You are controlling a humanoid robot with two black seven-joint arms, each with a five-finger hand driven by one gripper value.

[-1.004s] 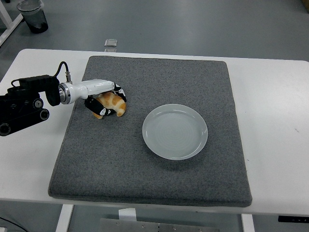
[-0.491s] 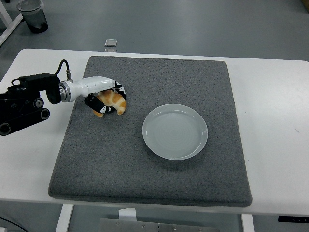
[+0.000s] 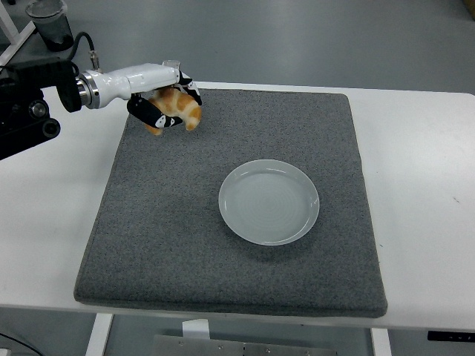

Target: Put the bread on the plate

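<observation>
A grey floor lay behind a white table (image 3: 423,148), and on the table a large grey mat (image 3: 223,252) covered most of the middle. A pale round plate (image 3: 269,201) sat on the mat, a little right of its centre, and it held nothing. The left hand (image 3: 165,104) came in from nine o'clock and hung over the far left corner of the mat, with its fingers curled around the bread (image 3: 178,107), a small golden croissant. The bread was in the air, toward ten o'clock from the plate and well apart from it. The right hand was not visible. I think the grip looked shallow, so the bread could slip and fall on the mat before it reaches the plate.
</observation>
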